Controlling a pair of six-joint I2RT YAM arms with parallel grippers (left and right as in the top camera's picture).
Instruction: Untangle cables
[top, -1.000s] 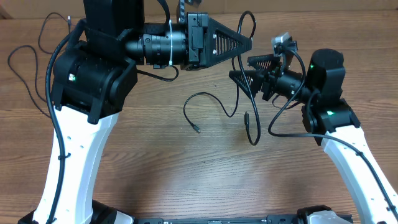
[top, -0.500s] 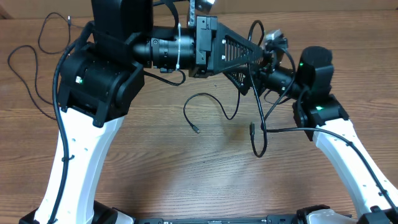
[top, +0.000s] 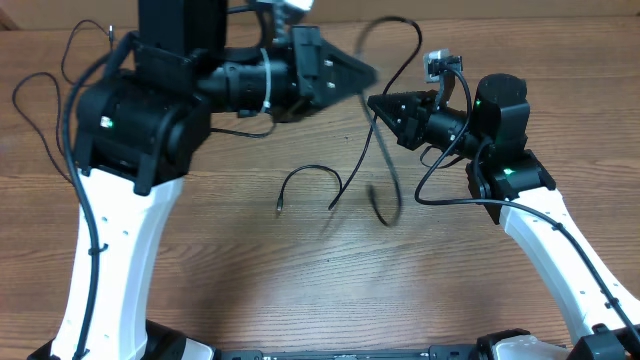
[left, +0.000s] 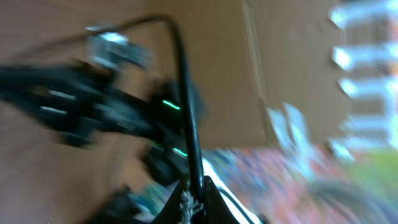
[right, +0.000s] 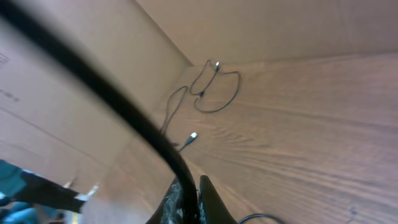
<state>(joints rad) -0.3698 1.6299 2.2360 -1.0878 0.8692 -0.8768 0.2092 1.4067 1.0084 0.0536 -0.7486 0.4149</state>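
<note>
Left pincer (top: 368, 72) and right pincer (top: 374, 102) are both clenched on one cable (top: 311, 169). Your left wrist view is blurred, so that grip is only probable. The cable arches above the right pincer and hangs to the worktop (top: 400, 290) below it. The second cable (right: 214, 111) lies well apart, beside the cardboard wall (right: 261, 25). Open worktop runs from below the right pincer to the near edge.

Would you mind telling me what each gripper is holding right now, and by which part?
Both the left gripper and right gripper are shut on the black cable, each pinching mid-length cord, not a plug end.
</note>
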